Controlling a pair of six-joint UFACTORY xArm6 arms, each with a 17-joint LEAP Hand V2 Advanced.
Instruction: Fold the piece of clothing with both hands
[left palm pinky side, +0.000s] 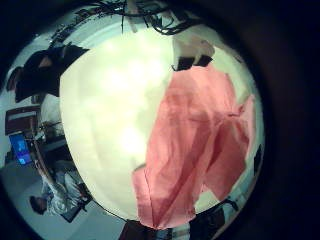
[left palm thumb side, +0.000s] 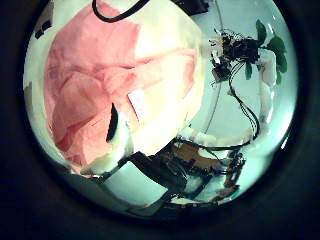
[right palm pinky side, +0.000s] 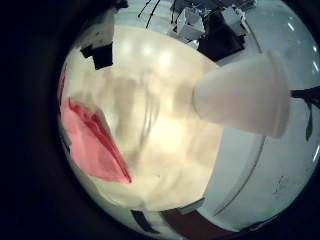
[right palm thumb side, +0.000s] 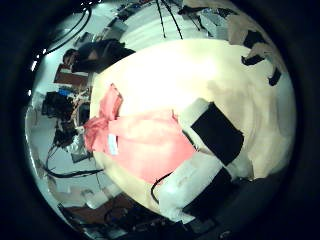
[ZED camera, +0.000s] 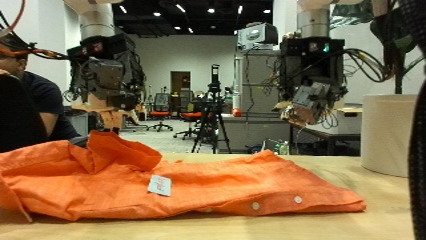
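Outside view, rumpled orange shirt (ZED camera: 173, 185) on table (ZED camera: 386, 215), buttons showing

Pale wooden table (ZED camera: 386, 215), light and smooth across its bare part. Spread flat on it toward the left-hand side, an orange piece of clothing (ZED camera: 160, 185), rumpled, with a raised fold near its middle, a small white tag (ZED camera: 160, 185) showing and buttons along its near edge. Also standing on the table, near the right hand's side, a white cylindrical container (ZED camera: 390, 133), well apart from the clothing.
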